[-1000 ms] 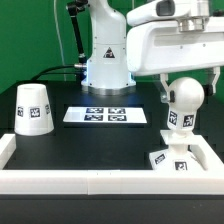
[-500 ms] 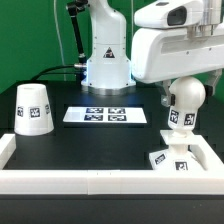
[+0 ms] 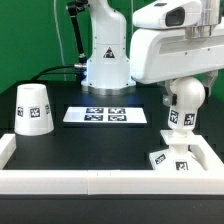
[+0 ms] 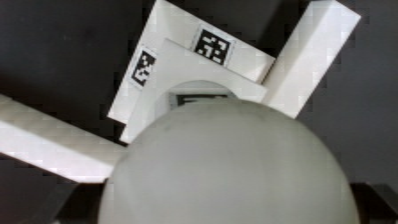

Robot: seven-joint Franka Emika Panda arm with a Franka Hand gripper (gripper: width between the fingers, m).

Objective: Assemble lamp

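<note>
Exterior view: lamp parts lie spread over the black surface [image 3: 95, 140], with the bulb set in the base.
The tapered shade [image 3: 33, 108] stands upright near the left edge. The marker board [image 3: 105, 116] lies flat mid-surface, toward the back. At the right, the tool [image 3: 186, 86] is clenched on the round bulb [image 3: 182, 104], neck down, in the top of the square base [image 3: 170, 159] in the front right corner.

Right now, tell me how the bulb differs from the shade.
The bulb is round with a neck; the shade is a tapered cup. The bulb is held up off the table; the shade stands on it. Both are white and tagged.
</note>
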